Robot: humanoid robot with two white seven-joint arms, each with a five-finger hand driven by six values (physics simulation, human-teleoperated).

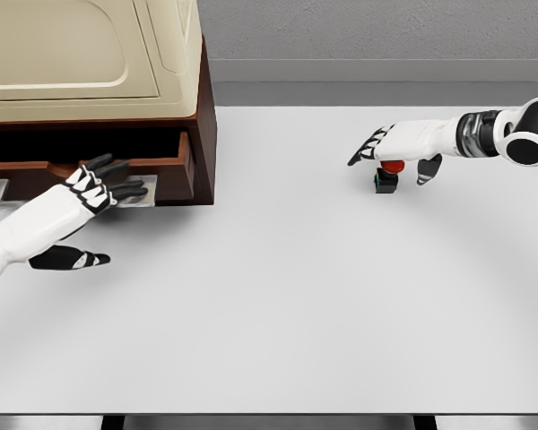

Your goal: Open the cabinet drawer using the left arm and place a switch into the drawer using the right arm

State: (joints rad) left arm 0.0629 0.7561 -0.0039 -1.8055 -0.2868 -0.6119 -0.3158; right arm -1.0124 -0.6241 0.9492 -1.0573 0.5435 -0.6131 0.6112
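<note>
While the left hand (103, 186) spreads its fingers at the drawer (152, 166), the right hand's (390, 148) open fingers half-hide the switch (387, 176).

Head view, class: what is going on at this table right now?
A two-armed humanoid robot is working at a white table. Its left hand reaches to the front of the cabinet drawer, which looks pulled out a little from the wooden cabinet. The fingers are spread at the drawer front. Over on the right, the right hand hovers just above the switch, a small red-topped part standing on the table. The switch is not yet lifted, and nothing is in the drawer that can be seen.
</note>
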